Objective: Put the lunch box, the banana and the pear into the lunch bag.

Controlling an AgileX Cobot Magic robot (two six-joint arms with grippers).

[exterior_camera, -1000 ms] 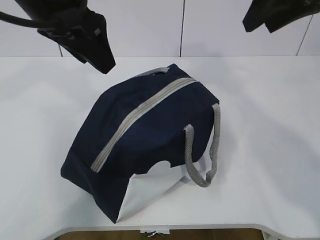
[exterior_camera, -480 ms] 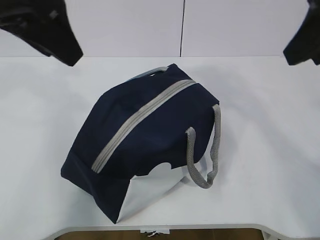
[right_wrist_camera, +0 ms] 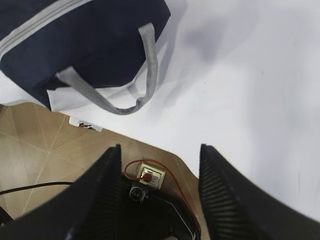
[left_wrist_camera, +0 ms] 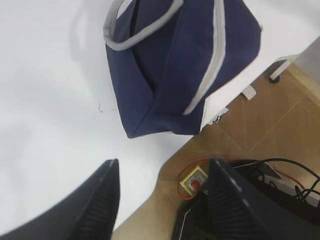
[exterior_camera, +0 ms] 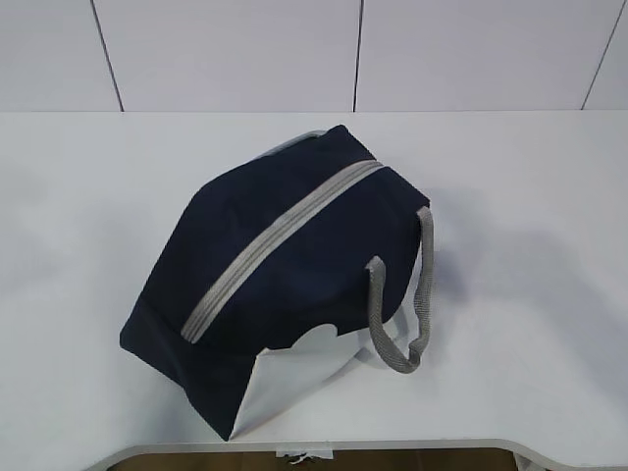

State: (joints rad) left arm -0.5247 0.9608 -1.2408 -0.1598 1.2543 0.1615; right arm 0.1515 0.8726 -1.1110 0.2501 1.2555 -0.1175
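Gone from the exterior view: both arms, seen above the bag a second ago. Boxy navy-blue fabric lunch bag unmoved, mid-bench, lying tilted, grey zipper drawn shut, grey webbing handles drooping at its white end panel. Left end effector and right end effector both raised clear of the bag, jaws apart, empty. No lunch box, banana or pear visible. Packing judged complete, arms withdrawing; next move likely just parking clear.

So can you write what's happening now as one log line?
lunch bag: zipped shut, on table | left gripper: open, empty | right gripper: open, empty | food: not visible
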